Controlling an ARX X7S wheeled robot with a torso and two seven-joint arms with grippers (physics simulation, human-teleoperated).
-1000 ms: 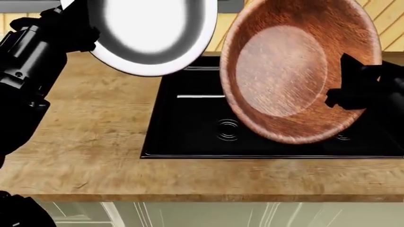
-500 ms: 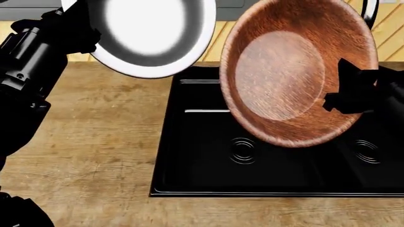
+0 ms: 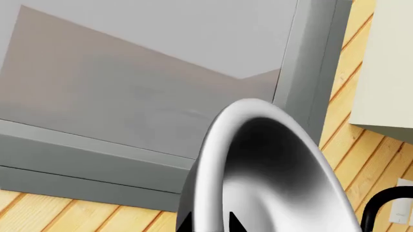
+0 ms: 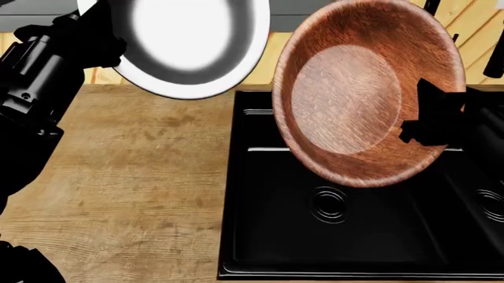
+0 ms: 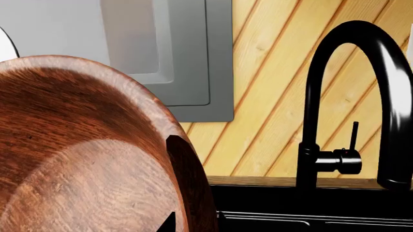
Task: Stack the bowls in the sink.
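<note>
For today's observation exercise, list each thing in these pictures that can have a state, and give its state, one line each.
Wooden bowl: lifted, tilted on edge, above the sink.
Steel bowl: lifted, tilted, above the countertop.
Right claw: shut on the wooden bowl's rim.
Left claw: shut on the steel bowl's rim.
Sink: nothing visible in its basins.
Faucet: upright, no water running.

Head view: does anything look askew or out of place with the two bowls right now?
Both bowls are tipped steeply, insides facing the camera. The wooden bowl hangs over the sink in the right gripper; the steel bowl in the left gripper is over the countertop, not the sink. Nothing spilled or damaged.
</note>
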